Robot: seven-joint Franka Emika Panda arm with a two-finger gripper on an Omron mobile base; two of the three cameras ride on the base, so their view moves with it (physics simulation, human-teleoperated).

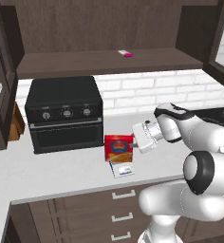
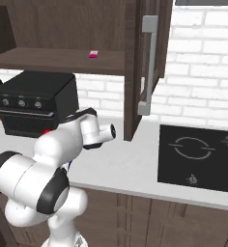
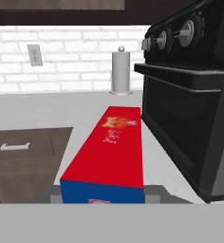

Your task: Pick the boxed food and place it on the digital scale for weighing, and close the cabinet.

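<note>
Gripper (image 1: 134, 141) clamped on the upright boxed food (image 1: 118, 147), held directly behind the digital scale (image 1: 121, 168) lying on the counter (image 1: 61, 173)

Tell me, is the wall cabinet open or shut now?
Open. The cabinet door stands swung outward, and its shelf with a small pink item is exposed.

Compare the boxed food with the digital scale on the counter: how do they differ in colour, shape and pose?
The boxed food is red-fronted with a yellow-orange picture; the digital scale is white with a blue-edged patch. The box stands tall and upright; the scale lies low and flat on the counter. The box is held at the gripper; the scale lies untouched. Both are small and rectangular, before the black oven.
</note>
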